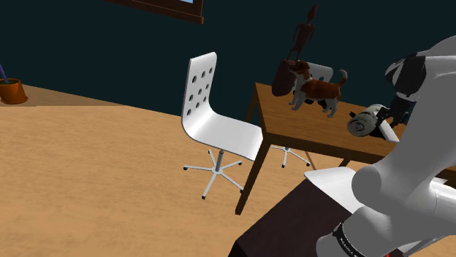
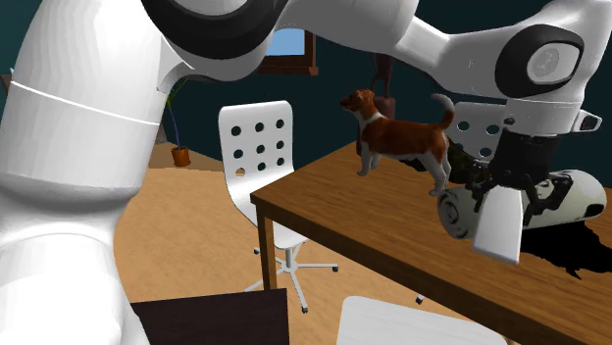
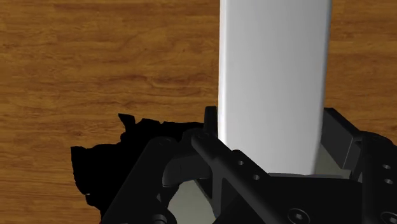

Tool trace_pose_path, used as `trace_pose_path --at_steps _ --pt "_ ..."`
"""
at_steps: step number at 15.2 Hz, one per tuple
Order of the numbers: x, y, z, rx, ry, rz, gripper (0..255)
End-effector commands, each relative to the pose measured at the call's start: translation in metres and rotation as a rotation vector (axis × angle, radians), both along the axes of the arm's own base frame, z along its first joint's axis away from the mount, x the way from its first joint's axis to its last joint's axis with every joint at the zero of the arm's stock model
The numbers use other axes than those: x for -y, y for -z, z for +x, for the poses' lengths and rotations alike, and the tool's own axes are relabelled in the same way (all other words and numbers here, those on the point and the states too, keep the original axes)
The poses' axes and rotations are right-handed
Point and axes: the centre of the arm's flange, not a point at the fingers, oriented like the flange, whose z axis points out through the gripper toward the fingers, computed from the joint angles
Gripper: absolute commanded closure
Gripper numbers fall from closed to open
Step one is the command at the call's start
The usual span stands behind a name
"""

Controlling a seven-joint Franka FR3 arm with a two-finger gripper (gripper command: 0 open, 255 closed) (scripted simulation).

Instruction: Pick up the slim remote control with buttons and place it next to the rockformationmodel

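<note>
You can see the pincer [image 2: 507, 192] pinching the remote control [image 2: 500, 230], which is drawn here as a plain white flat slab. Its two black fingers [image 3: 222, 159] press on one end of the slab from both sides. The slab hangs down from them, a little tilted, over the wooden bench [image 2: 333, 221]. Whether its lower end touches the wood, you cannot tell from these views. In the wrist view the slab runs away from the pincer over the wood grain, and a ragged black object lies on the bench beside the pincer. In the second exterior view a white roll [image 2: 579, 201] lies on its side on the bench, just behind the pincer. A brown and white toy dog [image 2: 400, 137] stands on the bench, apart from the remote control. The dark brown rock model [image 1: 283, 79] stands just beside the dog, at the corner of the bench toward the shoulder view's left, so the dog is between it and the roll. A white chair [image 2: 257, 147] with round holes in its back stands on the wooden floor [image 1: 95, 168] beside the bench
</note>
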Motion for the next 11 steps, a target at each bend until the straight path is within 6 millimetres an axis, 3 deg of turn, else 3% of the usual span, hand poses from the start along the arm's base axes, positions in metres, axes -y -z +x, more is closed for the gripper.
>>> trace_pose_path --at_steps 1,11 --pt "0.003 0.007 -0.005 0.001 -0.001 0.0 255" --pt "0.003 0.06 -0.005 0.001 -0.001 0.0 255"
